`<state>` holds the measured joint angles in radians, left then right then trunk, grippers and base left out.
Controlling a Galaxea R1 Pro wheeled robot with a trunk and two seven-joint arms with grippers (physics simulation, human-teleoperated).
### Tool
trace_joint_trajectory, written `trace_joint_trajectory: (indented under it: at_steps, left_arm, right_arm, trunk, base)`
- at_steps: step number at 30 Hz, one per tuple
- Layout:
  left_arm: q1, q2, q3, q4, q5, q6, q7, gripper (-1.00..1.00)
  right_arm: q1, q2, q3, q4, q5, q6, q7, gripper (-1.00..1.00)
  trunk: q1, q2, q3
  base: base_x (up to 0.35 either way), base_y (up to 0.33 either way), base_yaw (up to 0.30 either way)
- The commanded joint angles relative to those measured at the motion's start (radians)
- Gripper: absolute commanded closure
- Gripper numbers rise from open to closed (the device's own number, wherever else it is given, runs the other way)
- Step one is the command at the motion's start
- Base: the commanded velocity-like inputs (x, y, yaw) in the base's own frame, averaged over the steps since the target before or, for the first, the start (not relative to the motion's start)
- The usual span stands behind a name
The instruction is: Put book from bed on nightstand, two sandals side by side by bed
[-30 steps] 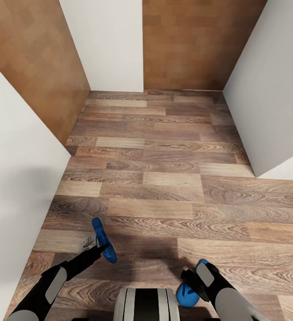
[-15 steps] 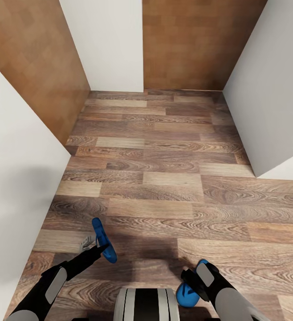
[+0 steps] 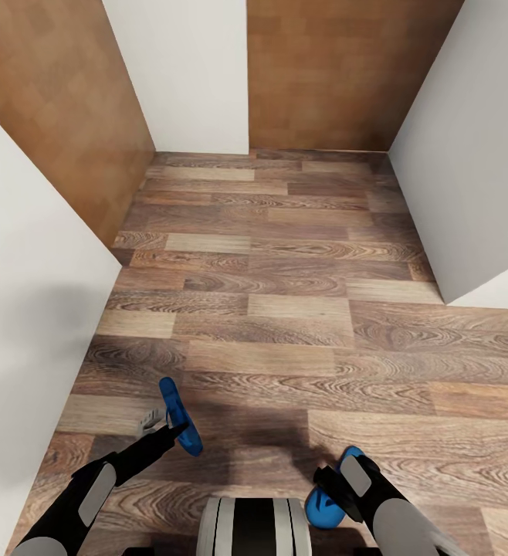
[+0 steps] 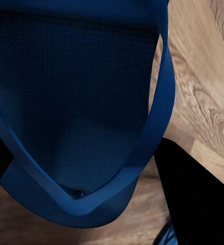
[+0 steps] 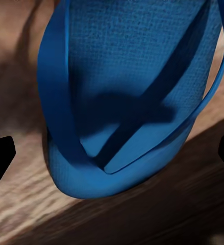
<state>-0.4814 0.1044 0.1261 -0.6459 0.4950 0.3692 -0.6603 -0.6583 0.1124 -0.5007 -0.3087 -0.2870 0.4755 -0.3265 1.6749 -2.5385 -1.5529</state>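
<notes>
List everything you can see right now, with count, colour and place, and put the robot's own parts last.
Sandals: 2, bright blue; one held up at the left gripper, one at the right gripper.
Floor: 1, grey-brown wood planks, across the middle.
White walls: several; left wall, right wall, panel at the back.
Light-brown wooden panels: 2; far left, back centre.
Left gripper: 1, black, lower left, shut on a sandal.
Right gripper: 1, black, lower right, open over a sandal.
Trunk: 1, grey and black, bottom centre.

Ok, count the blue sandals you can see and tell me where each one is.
2. One sandal is held at the left gripper above the floor; the other sandal is at the right gripper, partly hidden.
</notes>
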Motion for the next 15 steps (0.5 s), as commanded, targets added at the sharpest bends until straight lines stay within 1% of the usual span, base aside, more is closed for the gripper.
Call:
trace_joint_trajectory:
  at_steps: [1,9,11,15]
  left_arm:
    - [0.0,0.0,0.002,0.0,0.007,0.008,-0.004,1.0]
    - [0.0,0.0,0.002,0.0,0.007,0.008,-0.005,1.0]
    - [0.0,0.0,0.002,0.0,0.007,0.009,-0.005,1.0]
    - [0.0,0.0,0.003,0.0,0.007,0.009,-0.007,1.0]
  right_arm:
    - [0.0,0.0,0.001,-0.003,-0.011,0.003,-0.008,-1.0]
    - [0.0,0.001,0.001,-0.003,-0.011,0.003,-0.008,-1.0]
    - [0.0,0.0,0.001,-0.003,-0.011,0.003,-0.008,-1.0]
    - [0.0,0.001,0.001,-0.003,-0.011,0.003,-0.008,-1.0]
  trunk:
    - [0.0,0.0,-0.001]
    - [0.0,0.0,-0.001]
    - [0.001,-0.001,-0.008]
    - [0.001,-0.001,-0.008]
  base:
    - [0.0,0.0,0.0]
    - [0.0,0.0,0.0]
    - [0.0,0.0,0.0]
    - [0.0,0.0,0.0]
